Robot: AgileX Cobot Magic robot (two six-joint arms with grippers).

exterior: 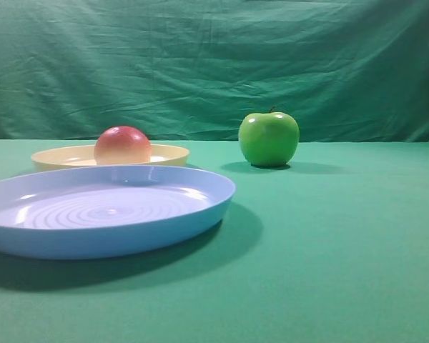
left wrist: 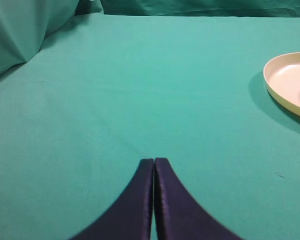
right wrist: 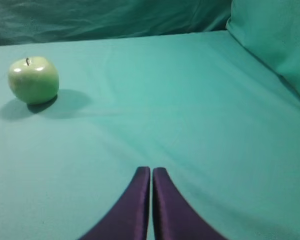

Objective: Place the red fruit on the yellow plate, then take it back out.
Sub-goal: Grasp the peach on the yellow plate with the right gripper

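Observation:
The red fruit [exterior: 122, 145] rests on the yellow plate [exterior: 168, 153] at the back left of the exterior high view. Part of that yellow plate [left wrist: 290, 82] shows at the right edge of the left wrist view; the fruit is out of that view. My left gripper [left wrist: 154, 161] is shut with nothing in it, over bare green cloth, well left of the plate. My right gripper [right wrist: 151, 170] is also shut and holds nothing, over cloth to the right of the green apple. Neither gripper shows in the exterior high view.
A large light blue plate [exterior: 200, 207] with concentric rings lies in front of the yellow plate. A glossy green apple [exterior: 269, 138] [right wrist: 33, 79] with a stem stands right of centre. Green cloth covers the table and hangs as a backdrop.

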